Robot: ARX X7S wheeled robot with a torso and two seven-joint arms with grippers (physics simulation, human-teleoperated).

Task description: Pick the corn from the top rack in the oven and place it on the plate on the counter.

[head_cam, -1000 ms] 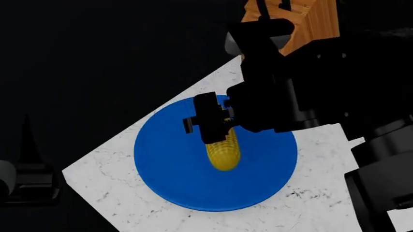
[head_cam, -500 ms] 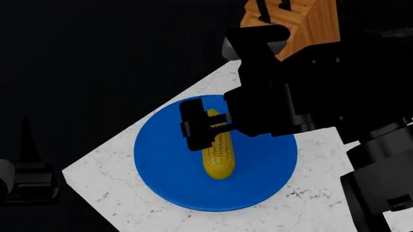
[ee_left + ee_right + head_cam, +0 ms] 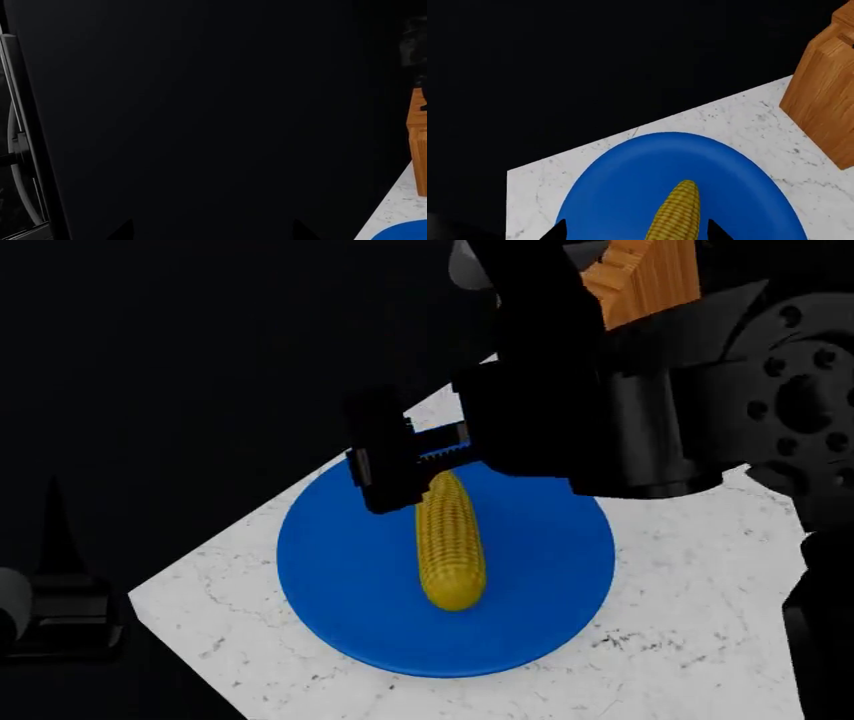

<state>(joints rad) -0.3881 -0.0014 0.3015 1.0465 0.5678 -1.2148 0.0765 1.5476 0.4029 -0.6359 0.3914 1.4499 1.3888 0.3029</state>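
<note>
Corn point(image 3: 449, 545) is lying on the blue plate point(image 3: 334, 570) on the counter point(image 3: 667, 660), the right gripper point(image 3: 400, 465) is hovering spread and empty above it, with the corn still to be grasped.

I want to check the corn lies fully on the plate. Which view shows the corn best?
The head view: the whole corn lies within the blue plate. The right wrist view shows only its tapered end. The left wrist view shows no corn.
</note>
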